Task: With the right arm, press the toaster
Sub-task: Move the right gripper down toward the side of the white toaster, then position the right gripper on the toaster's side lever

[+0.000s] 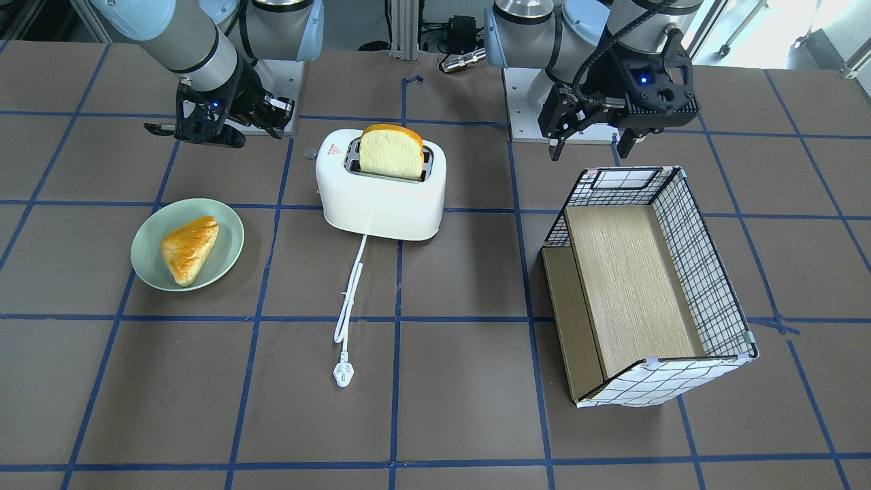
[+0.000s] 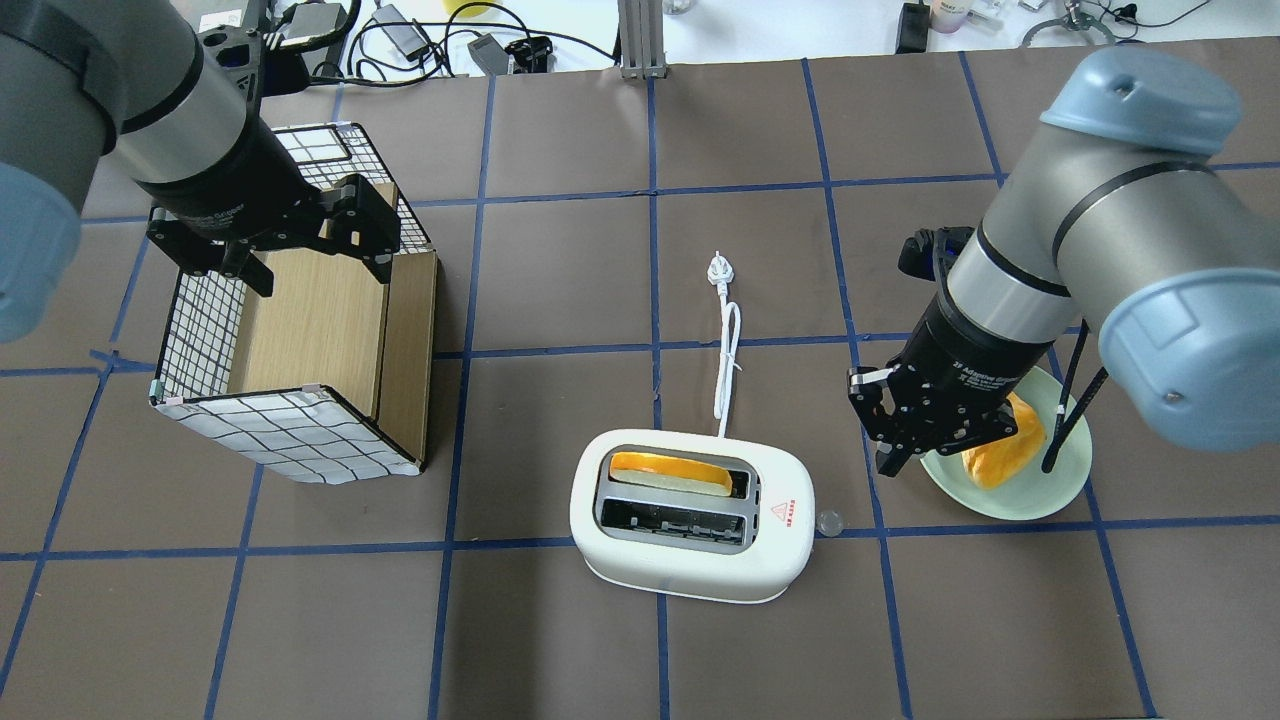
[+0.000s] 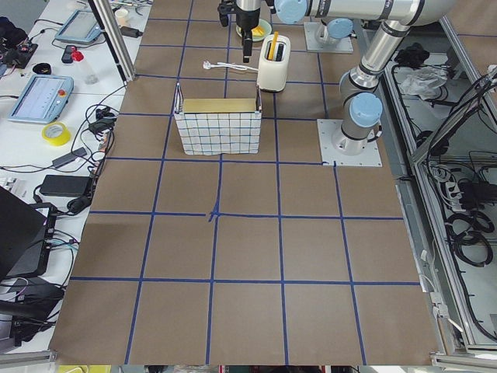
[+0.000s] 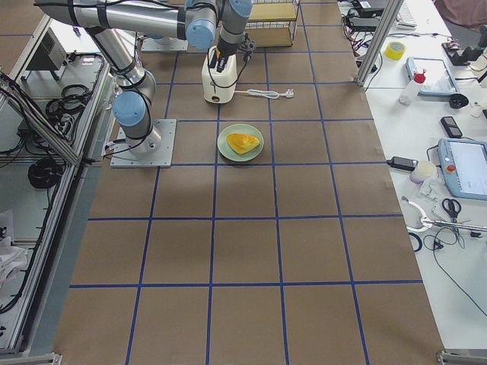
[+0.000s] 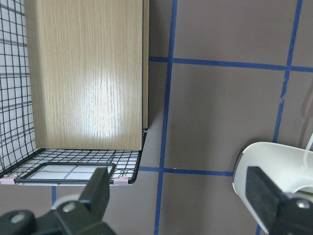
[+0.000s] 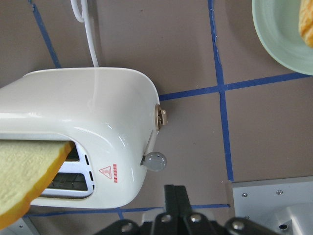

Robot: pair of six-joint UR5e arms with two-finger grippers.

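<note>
Basically the right claw (image 6: pixel 176 193) is hovering shut and empty, so for a clean press it should be coming down with the closed tips squarely on the lever knob (image 6: pixel 155 160) and pushing straight down, not glancing off. In the wrist view the toaster (image 6: pixel 88 112) is sitting mid-table at the claw's 10 o'clock, knob near at 11, not touching.

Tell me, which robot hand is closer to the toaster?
The right gripper. It hangs beside the toaster, at the end with the lever. The left gripper is farther away, up by the wire basket.
</note>
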